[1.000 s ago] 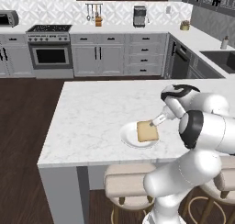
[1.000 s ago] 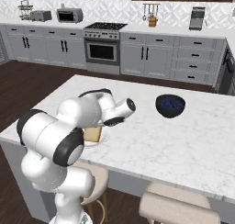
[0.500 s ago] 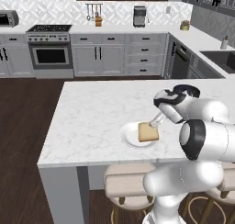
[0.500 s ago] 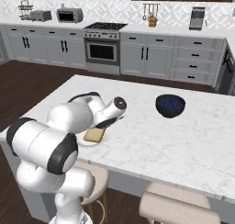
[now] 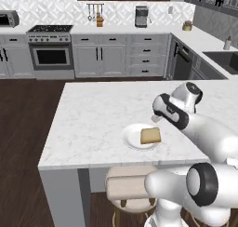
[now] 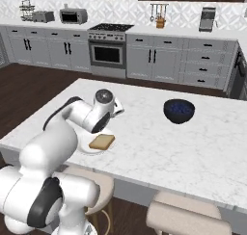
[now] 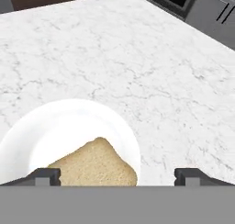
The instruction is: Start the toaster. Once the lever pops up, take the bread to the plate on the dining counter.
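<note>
Now the bread [image 5: 150, 136] lies flat on the plate [image 5: 131, 136] on the dining counter [image 5: 102, 114]. Above it the gripper [image 7: 117, 175] hangs with jaws spread and empty; judged from this, delivery is complete.

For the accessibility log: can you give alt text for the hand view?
A tan slice of bread lies on a round white plate on the marble dining counter, with the open gripper just above, its two dark fingertips spread wide apart.
</note>
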